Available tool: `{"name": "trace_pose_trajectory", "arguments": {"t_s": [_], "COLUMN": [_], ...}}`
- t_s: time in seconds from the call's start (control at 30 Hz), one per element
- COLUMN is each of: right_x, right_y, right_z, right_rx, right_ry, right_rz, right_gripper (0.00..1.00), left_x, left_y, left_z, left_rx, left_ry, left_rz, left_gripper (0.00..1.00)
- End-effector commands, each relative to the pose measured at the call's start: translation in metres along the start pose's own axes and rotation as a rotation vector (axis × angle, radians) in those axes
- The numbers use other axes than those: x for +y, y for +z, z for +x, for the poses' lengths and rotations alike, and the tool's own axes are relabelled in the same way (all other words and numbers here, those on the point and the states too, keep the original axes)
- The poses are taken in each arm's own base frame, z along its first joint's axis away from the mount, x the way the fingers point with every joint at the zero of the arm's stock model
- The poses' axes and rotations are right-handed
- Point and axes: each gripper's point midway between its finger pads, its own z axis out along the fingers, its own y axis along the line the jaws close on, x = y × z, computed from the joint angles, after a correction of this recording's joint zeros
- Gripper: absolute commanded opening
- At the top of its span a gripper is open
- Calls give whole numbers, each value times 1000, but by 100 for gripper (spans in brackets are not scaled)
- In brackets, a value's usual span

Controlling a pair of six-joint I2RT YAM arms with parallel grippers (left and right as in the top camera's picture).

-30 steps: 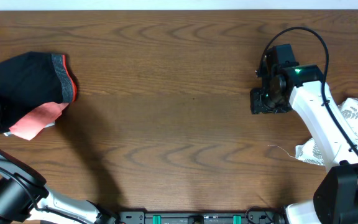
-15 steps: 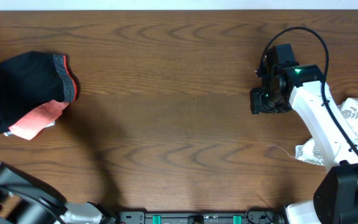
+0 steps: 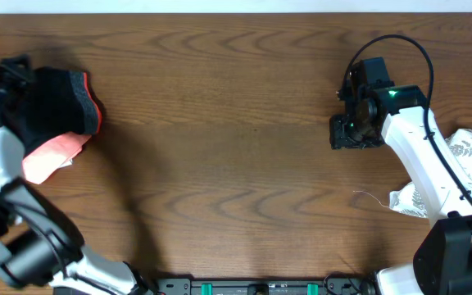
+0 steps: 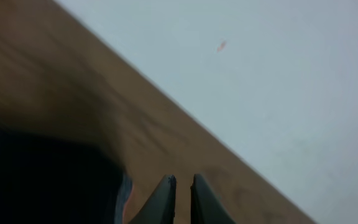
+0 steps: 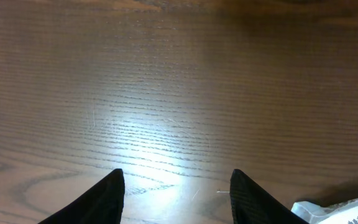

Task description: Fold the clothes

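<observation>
The black leggings (image 3: 56, 102) lie bunched at the table's far left, their grey waistband (image 3: 79, 90) edged coral-red. A coral-pink cloth (image 3: 52, 152) sticks out under them at the front. My left gripper (image 3: 13, 72) is over the left part of the pile. In the blurred left wrist view its fingers (image 4: 182, 182) are shut with nothing between them, and black cloth (image 4: 42, 183) is at lower left. My right gripper (image 3: 355, 131) hovers open and empty over bare wood (image 5: 179, 186). The white leaf-print cloth (image 3: 465, 164) lies at the right edge and also shows in the right wrist view (image 5: 334, 211).
The wooden table (image 3: 236, 164) spans the view, with its far edge at the top. My right arm (image 3: 420, 164) runs from the front right corner over the white cloth. A loose white thread (image 3: 367, 197) lies near that cloth.
My left arm has swung up from the front left corner and now lies over the left part of the leggings pile. The right arm has not moved.
</observation>
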Motion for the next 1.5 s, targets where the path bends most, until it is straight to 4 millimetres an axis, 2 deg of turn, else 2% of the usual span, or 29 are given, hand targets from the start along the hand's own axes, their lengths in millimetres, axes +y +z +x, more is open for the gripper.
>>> {"name": "trace_pose_trajectory", "arguments": {"t_s": [0.0,0.17,0.27,0.37,0.43,0.53,0.63,0.73,0.8,0.9,1.0,1.1,1.17,1.23,1.33,1.4,1.47], "right_x": [2,1,1,0,0,0,0,0,0,0,0,0,1,1,2,2,2], "right_y": [-2,-2,-2,-2,-2,-2,-2,-2,-2,-2,-2,-2,-2,-2,-2,-2,-2], "right_z": [3,9,11,13,13,13,13,13,13,13,13,11,8,5,1,-1,-2], "right_rx": [4,29,39,44,46,46,46,45,46,46,44,36,26,14,-4,-11,-16], "right_ry": [-20,-20,-20,-19,-19,-19,-19,-19,-19,-19,-19,-19,-19,-20,-20,-21,-21], "right_rz": [-6,-1,0,0,0,1,1,1,1,1,1,0,-1,-3,-5,-6,-7], "right_gripper": [53,53,53,52,53,53,53,53,53,54,53,52,52,52,52,53,53], "left_x": [38,125,178,211,224,232,232,228,220,194,161,127,97,58,-8,-58,-93], "left_y": [12,6,-6,-15,-22,-31,-32,-30,-25,-13,-5,-5,-8,-15,-29,-44,-55], "left_z": [11,28,56,79,87,83,79,78,76,64,48,29,13,-5,-29,-37,-34], "left_rx": [18,29,81,126,139,123,111,113,115,100,81,63,44,15,-28,-44,-36], "left_ry": [-39,-156,-270,-355,-393,-410,-416,-412,-402,-376,-382,-325,-255,-172,-60,9,71], "left_rz": [-45,-214,-311,-366,-389,-403,-381,-369,-326,-187,-48,18,52,93,170,227,261], "left_gripper": [11,11,11,12,12,15,17,24,27,31,31,32,32,35,38,39,38]}}
